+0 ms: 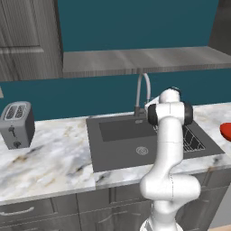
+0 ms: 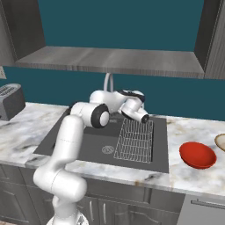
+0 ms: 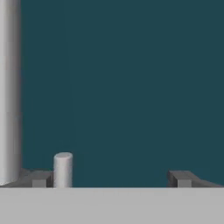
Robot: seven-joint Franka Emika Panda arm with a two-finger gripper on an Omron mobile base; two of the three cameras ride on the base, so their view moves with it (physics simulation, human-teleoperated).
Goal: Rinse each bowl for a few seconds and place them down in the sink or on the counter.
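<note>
The glossy red bowl (image 2: 197,154) rests on the marble counter (image 2: 184,178) to the right of the sink (image 2: 88,147); its rim shows at the edge of the left base view (image 1: 226,131). A pale tan bowl (image 2: 221,141) sits just beyond it, cut by the frame edge. My gripper (image 3: 111,178) is open with nothing between its fingers (image 3: 41,178) and faces the teal wall. The wrist (image 2: 132,104) hangs over the back of the sink beside the faucet (image 2: 107,81), well to the left of both bowls.
A wire mesh basket (image 2: 135,140) lies in the sink's right part. In the hand view the faucet pipe (image 3: 9,87) stands at left, with a short silver lever (image 3: 62,169) beside the left finger. A toaster (image 1: 17,124) stands far left. A grey shelf (image 2: 110,59) overhangs.
</note>
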